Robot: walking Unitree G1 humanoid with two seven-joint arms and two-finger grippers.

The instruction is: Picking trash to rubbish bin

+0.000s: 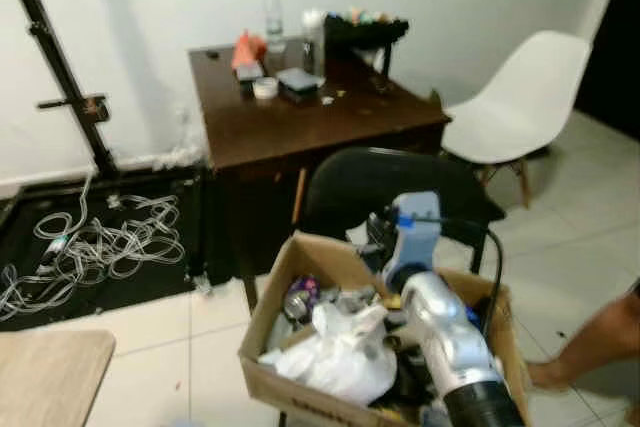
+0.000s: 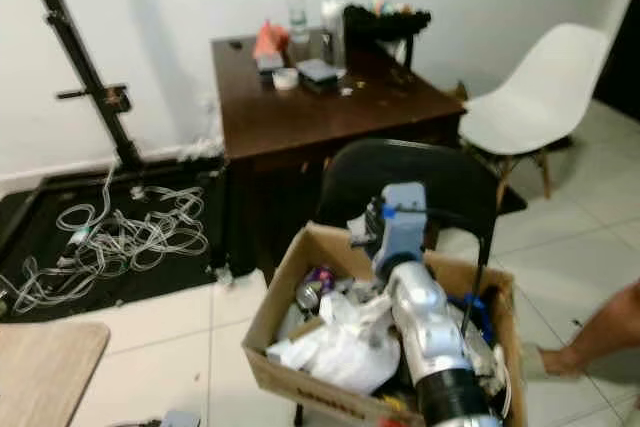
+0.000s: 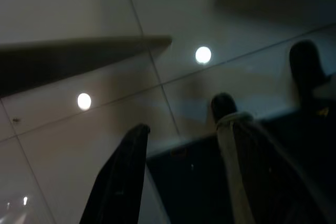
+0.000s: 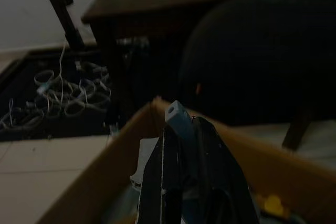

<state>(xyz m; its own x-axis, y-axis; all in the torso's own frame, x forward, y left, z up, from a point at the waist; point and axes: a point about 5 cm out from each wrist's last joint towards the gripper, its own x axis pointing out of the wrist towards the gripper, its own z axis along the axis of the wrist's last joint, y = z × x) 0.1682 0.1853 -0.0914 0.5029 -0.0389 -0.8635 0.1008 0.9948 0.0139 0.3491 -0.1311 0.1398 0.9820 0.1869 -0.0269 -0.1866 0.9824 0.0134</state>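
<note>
Left eye view: open cardboard box point(image 1: 300, 272) serves as the bin, sitting at about 5 o'clock in frame, stuffed with a crumpled white plastic bag point(image 1: 345, 352), a crushed can point(image 1: 300, 297) and dark scraps. Behind the box at 12 o'clock a black chair point(image 1: 380, 182), then a dark wooden surface point(image 1: 290, 112) against the white wall, carrying a clear bottle point(image 1: 273, 9), an orange item point(image 1: 248, 47), a tape roll point(image 1: 265, 87) and a dark tray of small things point(image 1: 365, 27). White chair point(image 1: 520, 97) at 2 o'clock. Tangled white cables point(image 1: 95, 242) on a black mat at 9 o'clock, black stand pole point(image 1: 55, 57) above them. Pale tiled floor point(image 1: 190, 347). A person's bare foot point(image 1: 560, 372) at 4 o'clock.

Right eye view: right arm point(image 2: 425, 327), silver, reaches forward over the box, wrist unit blue-grey, pointing toward 12 o'clock.

Left wrist view: dark; left hand point(image 3: 181, 174) hangs over floor tiles with light reflections, fingers apart, nothing between them; a person's pale trouser leg beyond.

Right wrist view: dim; right hand point(image 4: 191, 179) above the box's far rim, black fingers pressed together on a small light-blue block-like piece point(image 4: 176, 116) sticking out past the tips. Cables and surface legs beyond.
</note>
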